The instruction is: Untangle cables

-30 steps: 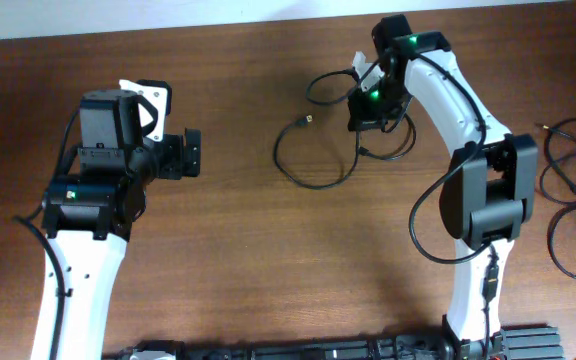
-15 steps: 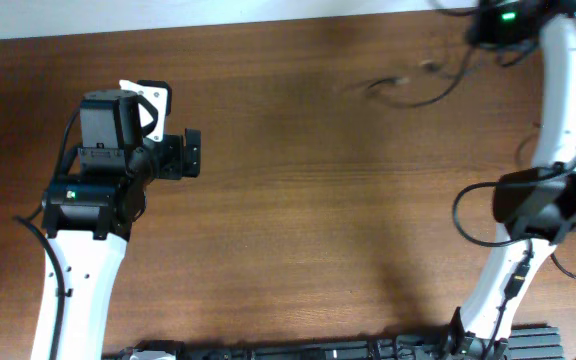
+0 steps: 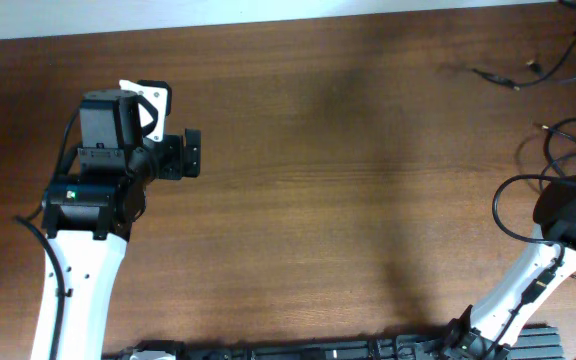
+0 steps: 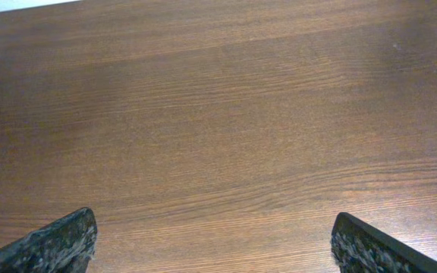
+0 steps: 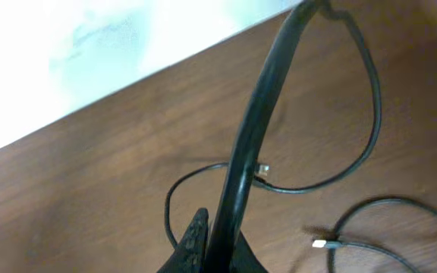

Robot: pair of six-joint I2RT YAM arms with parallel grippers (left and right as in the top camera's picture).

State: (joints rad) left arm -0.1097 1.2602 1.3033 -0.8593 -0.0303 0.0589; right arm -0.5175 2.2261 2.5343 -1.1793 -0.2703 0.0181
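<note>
Here, the cables [image 5: 237,163] are at the far right corner of the counter [image 3: 318,200]. In the right wrist view one black strand stands out of the right jaws, which are pressed together on it at the bottom of the picture. The strand goes up and a little to the right, close to the lens and out of focus. From its upper end a thinner part bends down in a wide loop [image 5: 373,106] and comes back over the wood. A small pale plug end [image 5: 262,171] sits on this loop, and a second plug end [image 5: 321,244] lies on the wood near the lower right.

From overhead, a thin strand [image 3: 496,77] lies stretched near the far edge. It is blurred, so I cannot tell how it crosses the others. More loose loops [image 3: 566,132] lie near the right edge, just beside the right arm [image 3: 568,212]. The right jaws themselves are not clear in this view.

The left arm [image 3: 88,200] is at the left side, well apart from the cables. Its jaws stand wide apart, and the two dark fingertips [image 4: 55,244] show only in the lower corners of the left wrist view, with bare wood between them.

The counter is dark brown wood with a fine grain running from left to right. Along its far edge there is a pale strip [image 3: 168,15], and in the right wrist view a bright white blurred area [image 5: 51,61] lies beyond that edge.
</note>
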